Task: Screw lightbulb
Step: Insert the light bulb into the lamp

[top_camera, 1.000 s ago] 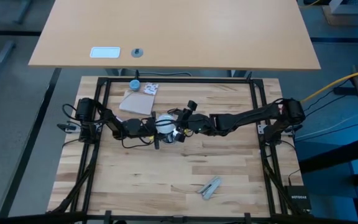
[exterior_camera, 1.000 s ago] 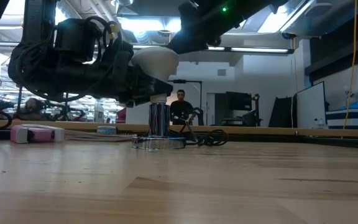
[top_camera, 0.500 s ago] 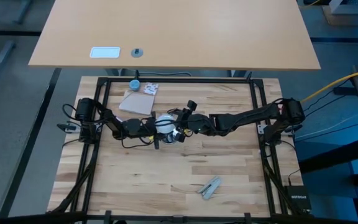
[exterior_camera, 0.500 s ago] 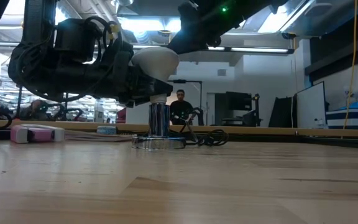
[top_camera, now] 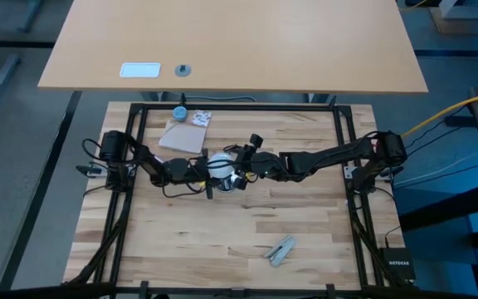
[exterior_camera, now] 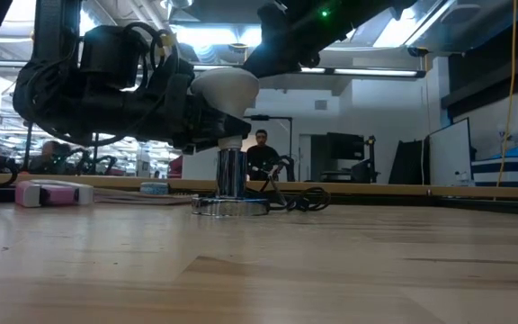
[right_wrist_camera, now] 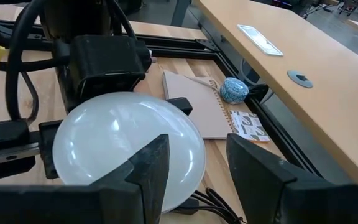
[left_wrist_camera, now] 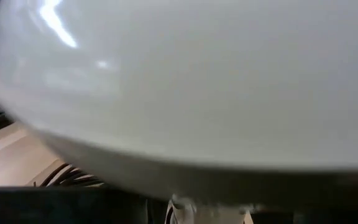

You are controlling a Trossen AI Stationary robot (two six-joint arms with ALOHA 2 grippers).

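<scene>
The frosted-white lightbulb (exterior_camera: 227, 86) stands upright, neck down, in a chrome socket tube (exterior_camera: 230, 171) on a shiny round base (exterior_camera: 230, 207) at mid-table. It also shows in the high view (top_camera: 219, 164). My left gripper (exterior_camera: 212, 124) comes from the table's left and is shut around the bulb just under the globe. The globe (left_wrist_camera: 185, 81) fills the left wrist view. My right gripper (right_wrist_camera: 194, 168) comes from the right. It is part open, with its fingers over the globe's upper right side (right_wrist_camera: 123, 143). My left gripper pinches the bulb's tapering lower part (exterior_camera: 227, 115) between its two fingers, just under the globe and above the white collar (exterior_camera: 230, 142). The fingers come level from the table's left. The bulb stands upright on the socket. My right gripper's fingers (right_wrist_camera: 151, 165) stand close over the globe; I cannot tell whether they touch it.
A brown notebook (top_camera: 182, 136) and a small round blue thing (top_camera: 179, 113) lie at the far left. A silver metal piece (top_camera: 280, 249) lies near the front edge. A black cord (exterior_camera: 295, 198) runs from the base. A person (exterior_camera: 261, 148) stands in the room behind.
</scene>
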